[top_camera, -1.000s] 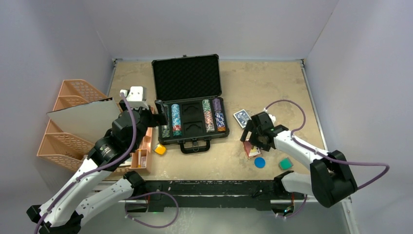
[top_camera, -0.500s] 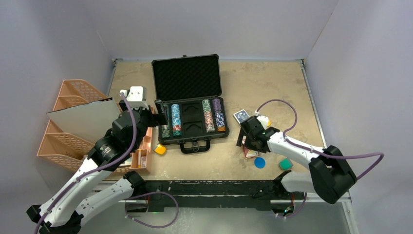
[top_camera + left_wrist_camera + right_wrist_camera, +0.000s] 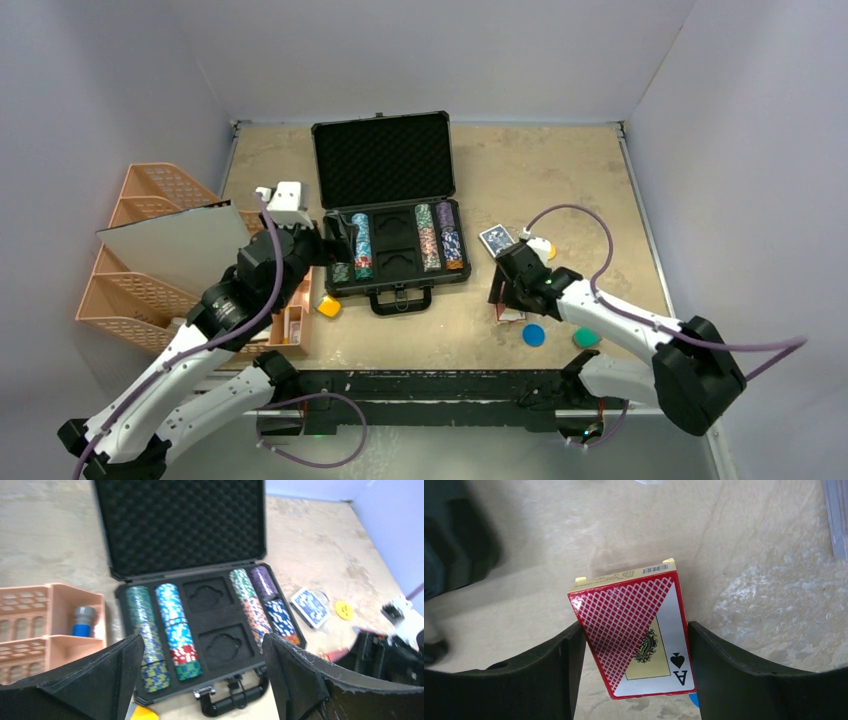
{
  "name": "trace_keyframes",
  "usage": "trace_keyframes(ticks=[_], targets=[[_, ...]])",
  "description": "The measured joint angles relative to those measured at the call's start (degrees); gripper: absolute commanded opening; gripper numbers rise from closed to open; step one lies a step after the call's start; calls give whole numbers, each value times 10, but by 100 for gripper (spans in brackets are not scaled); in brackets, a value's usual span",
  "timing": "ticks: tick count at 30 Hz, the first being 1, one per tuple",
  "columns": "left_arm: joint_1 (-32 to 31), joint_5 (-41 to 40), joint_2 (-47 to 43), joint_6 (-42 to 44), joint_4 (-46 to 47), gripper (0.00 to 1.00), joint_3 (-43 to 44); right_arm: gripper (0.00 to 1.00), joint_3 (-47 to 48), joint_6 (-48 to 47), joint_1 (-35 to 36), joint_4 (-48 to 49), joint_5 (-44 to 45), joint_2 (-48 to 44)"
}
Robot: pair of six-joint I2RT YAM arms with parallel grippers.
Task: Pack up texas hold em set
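Observation:
The black briefcase [image 3: 385, 285] lies open mid-table, its foam lid [image 3: 383, 160] raised. Chip stacks [image 3: 361, 245] fill the left and right slots [image 3: 172, 625]; the two middle slots [image 3: 222, 647] hold nothing. My left gripper [image 3: 335, 240] hovers open over the case's front left [image 3: 202, 645]. My right gripper [image 3: 508, 300] is low over the table right of the case, its fingers touching both sides of the red card deck [image 3: 634, 635]. The blue deck [image 3: 497, 241] and a yellow button [image 3: 549, 250] lie beyond it. A blue button [image 3: 533, 334] lies just in front.
A yellow block [image 3: 329, 306] lies by the case's front left corner. A green block [image 3: 586, 337] lies near the front right edge. Orange trays [image 3: 140, 260] and a grey board [image 3: 175, 245] stand at the left, next to my left arm.
My right gripper moved left and down over the red deck and now brackets it. My left gripper shifted slightly right towards the case.

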Motion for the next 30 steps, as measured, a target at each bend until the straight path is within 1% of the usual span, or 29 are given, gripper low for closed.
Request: trace_keyframes(ticks=[4,7,12,19,20,25,30], targets=[[0,72,18,-34,8,93,-10,46,7,-46,9,23,-20,-52],[1,160,61,-62,26,92,-10,45,36,-110,16,54,-76,-75],[10,299,137,-111,45,90,-9,43,78,-207,45,120,-172,-87],[48,479,216,-187,119,86,-9,42,84,-295,112,182,-266,-89],[51,502,226,-200,134,85,-12,42,84,-303,120,189,-277,-89],[55,589,249,-249,185,73,-38,42,96,-338,137,206,-299,-72],[55,627,263,-269,193,65,-66,42,114,-361,137,220,-302,-49]])
